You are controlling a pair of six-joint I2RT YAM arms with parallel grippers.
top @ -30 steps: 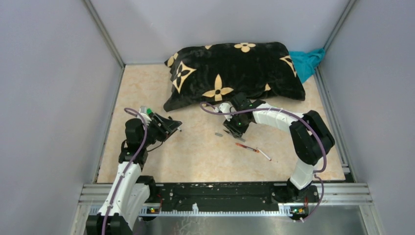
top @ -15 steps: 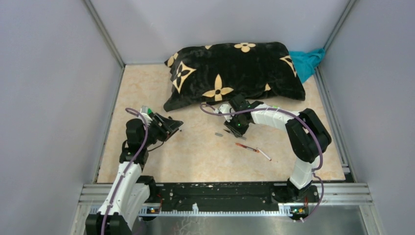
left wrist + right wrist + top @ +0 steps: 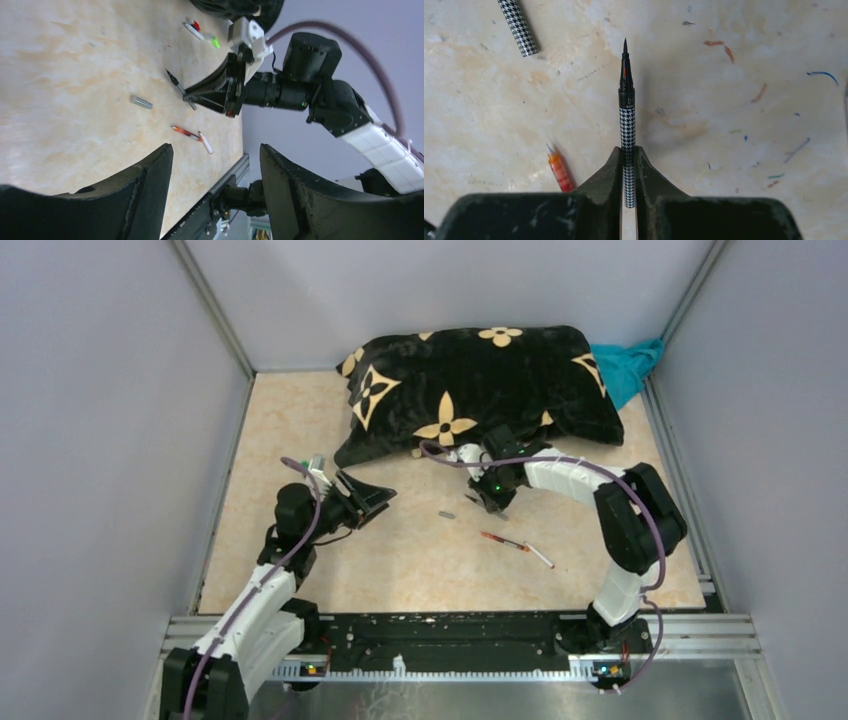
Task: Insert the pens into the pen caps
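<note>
While one pen point(image 3: 627, 125) is gripped, one cap point(image 3: 518, 25) lies.

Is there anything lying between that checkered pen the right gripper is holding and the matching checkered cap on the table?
Nothing visible. Only bare table lies between the checkered pen in the right gripper and the checkered cap. The orange pen lies off to the side, outside that path.

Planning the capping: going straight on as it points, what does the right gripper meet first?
Probably bare beige table top, touched by the slim houndstooth pen it holds; the short houndstooth cap lies off to one side.
</note>
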